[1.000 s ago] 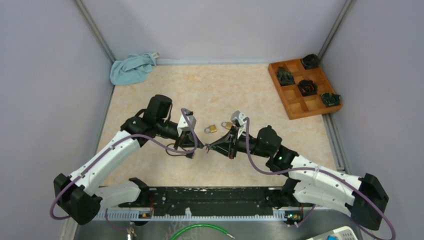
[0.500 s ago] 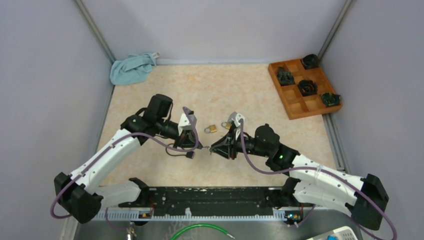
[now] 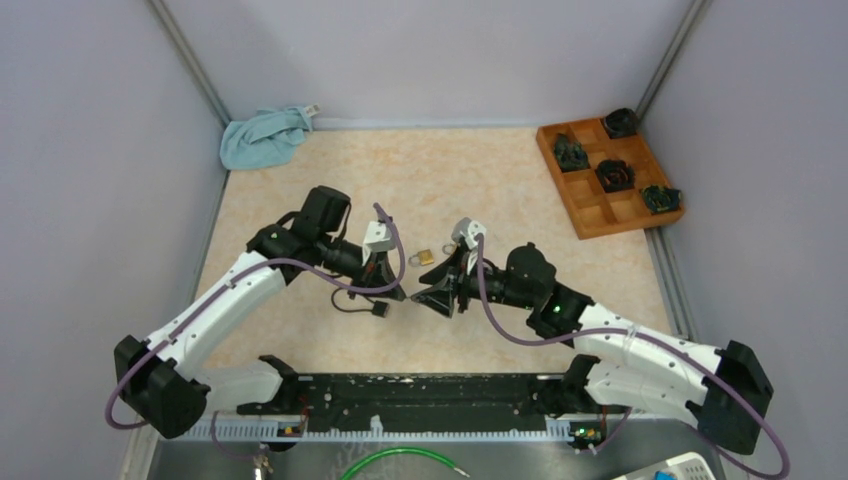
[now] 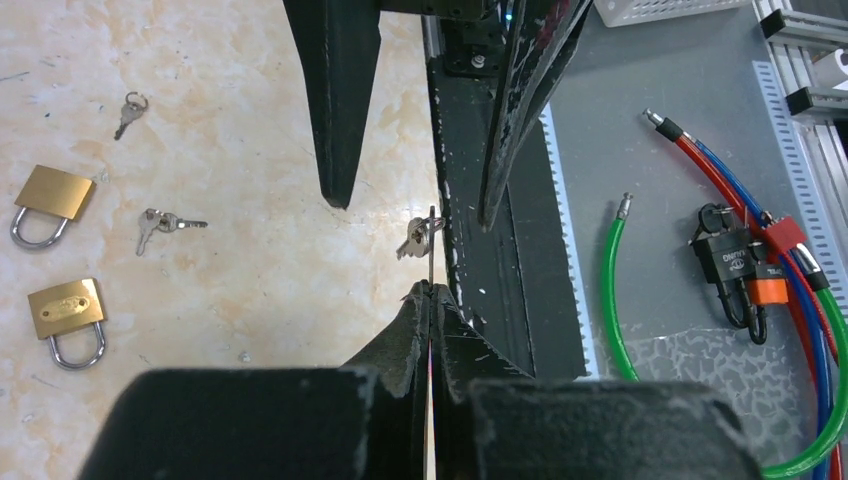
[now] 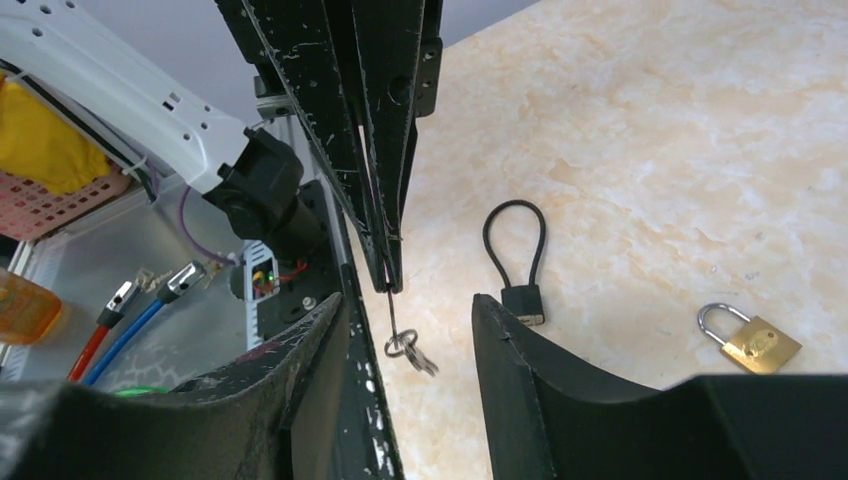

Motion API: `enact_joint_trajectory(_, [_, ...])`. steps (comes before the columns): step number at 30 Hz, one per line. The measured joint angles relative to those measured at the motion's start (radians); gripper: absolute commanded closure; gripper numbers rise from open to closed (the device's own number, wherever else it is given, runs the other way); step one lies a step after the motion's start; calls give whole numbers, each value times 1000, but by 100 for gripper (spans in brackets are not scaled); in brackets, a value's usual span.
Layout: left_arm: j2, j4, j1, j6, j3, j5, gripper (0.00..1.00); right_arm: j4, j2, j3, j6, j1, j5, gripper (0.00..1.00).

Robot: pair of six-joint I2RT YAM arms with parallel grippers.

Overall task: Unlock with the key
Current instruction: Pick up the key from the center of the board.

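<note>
Gripping the key over the middle of the table.
Left gripper clenched on it; right gripper released, jaws wide beside it; padlock lying nearer the far edge.

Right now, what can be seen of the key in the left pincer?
The key is thin, silvery metal, seen edge-on. It is pinched in the shut left pincer and sticks out past its tips, reaching into the open right pincer without touching it. A small ring with a second key hangs from it.
</note>
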Motion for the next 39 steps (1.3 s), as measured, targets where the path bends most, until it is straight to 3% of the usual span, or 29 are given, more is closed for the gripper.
enact_joint_trajectory(4, [6,-7,0,-10,8,0,100,26,47,16,-2,0,-26,65])
enact_joint_trajectory(18, [9,-22,0,-12,11,0,100,10,73,24,-1,0,-75,63])
enact_joint_trajectory(23, [11,-25,0,-12,26,0,100,1,73,24,-1,0,-77,74])
enact_joint_trajectory(28, [11,-27,0,-12,28,0,100,-5,73,24,-2,0,-77,100])
enact_joint_trajectory(33, [11,-34,0,-13,31,1,100,-6,73,24,0,0,-72,100])
enact_joint_trajectory(34, [12,-34,0,-13,31,1,98,-5,73,24,1,0,-71,100])
enact_joint_trajectory(35, [12,-34,0,-13,32,1,86,-6,72,24,2,0,-71,100])
enact_joint_trajectory(36, [12,-34,0,-13,33,0,67,-5,72,24,4,0,-69,100])
enact_joint_trajectory(39, [12,-31,0,-16,36,-6,41,-5,72,24,12,0,-65,100])
